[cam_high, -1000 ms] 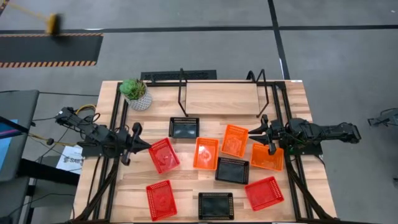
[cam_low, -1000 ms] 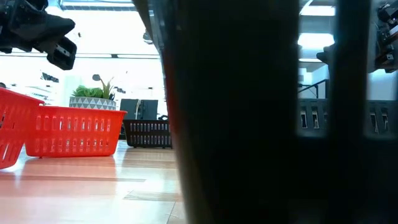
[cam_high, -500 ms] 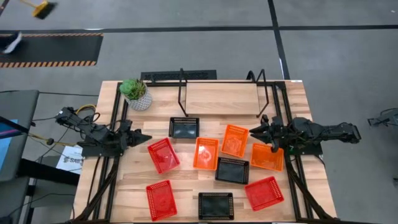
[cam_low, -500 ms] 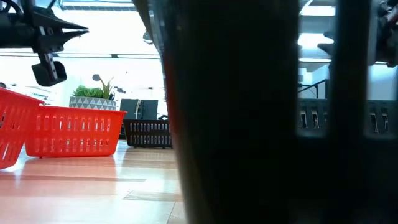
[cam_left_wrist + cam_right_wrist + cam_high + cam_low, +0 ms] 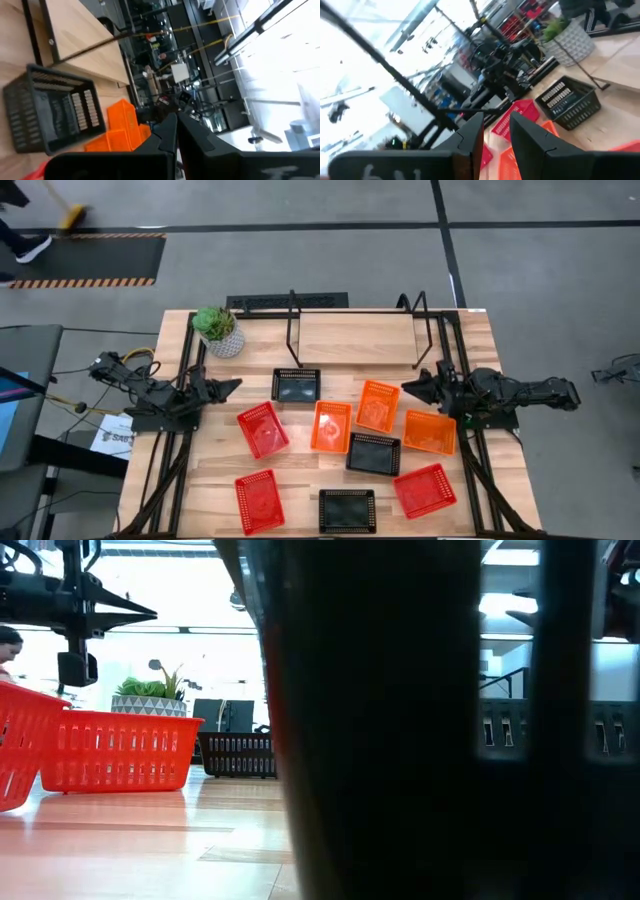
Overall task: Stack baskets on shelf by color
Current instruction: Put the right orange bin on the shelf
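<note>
Wooden tabletop [image 5: 225, 485] from above: nine baskets lie scattered between the grippers, the shelf [image 5: 355, 335] bare beyond both. Left gripper [image 5: 232, 386], fingers together, points toward the black basket [image 5: 296, 384]. Right gripper [image 5: 412, 389], slightly parted, hangs beside an orange basket [image 5: 378, 405]. Low down, red baskets [image 5: 115, 750] stand below the left jaws.

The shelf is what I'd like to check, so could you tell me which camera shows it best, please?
The high view: the whole shelf, board and wire frame, shows from above, with nothing on it. The left wrist view catches only part of its board and frame; the right wrist view shows a corner; the low view is mostly blocked.
</note>
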`<state>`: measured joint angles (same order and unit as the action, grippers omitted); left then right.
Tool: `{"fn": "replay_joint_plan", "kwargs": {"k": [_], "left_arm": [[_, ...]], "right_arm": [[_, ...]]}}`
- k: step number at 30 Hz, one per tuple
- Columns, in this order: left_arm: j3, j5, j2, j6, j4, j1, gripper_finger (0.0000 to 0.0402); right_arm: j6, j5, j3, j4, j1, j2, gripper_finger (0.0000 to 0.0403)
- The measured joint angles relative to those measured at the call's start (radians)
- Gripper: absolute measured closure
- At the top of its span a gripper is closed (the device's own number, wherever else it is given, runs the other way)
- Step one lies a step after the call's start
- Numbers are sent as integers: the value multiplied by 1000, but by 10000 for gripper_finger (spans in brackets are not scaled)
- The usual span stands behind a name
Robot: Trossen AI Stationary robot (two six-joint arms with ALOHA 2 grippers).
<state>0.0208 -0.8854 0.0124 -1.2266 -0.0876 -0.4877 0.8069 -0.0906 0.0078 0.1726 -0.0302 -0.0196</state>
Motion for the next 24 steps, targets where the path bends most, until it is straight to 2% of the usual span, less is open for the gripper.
{"fn": "replay_joint_plan", "kwargs": {"k": [4,8,13,17,19,21,24], "left_arm": [[0,-17,0,4,3,0,401],[0,-46,0,-18,-12,0,393],[0,-52,0,21,-149,0,344],[0,-54,0,164,-363,0,283],[0,-53,0,277,-488,0,250],[11,-42,1,382,-586,0,218],[79,5,18,477,-603,0,176]], "right_arm": [[61,-60,0,37,0,-1,285],[60,-73,34,110,0,-2,284],[-118,-106,194,125,0,-13,267],[-314,-118,361,111,0,-90,228],[-398,-119,455,26,0,-147,205],[-439,-119,564,-134,0,-212,185],[-438,-132,736,-431,0,-326,172]]}}
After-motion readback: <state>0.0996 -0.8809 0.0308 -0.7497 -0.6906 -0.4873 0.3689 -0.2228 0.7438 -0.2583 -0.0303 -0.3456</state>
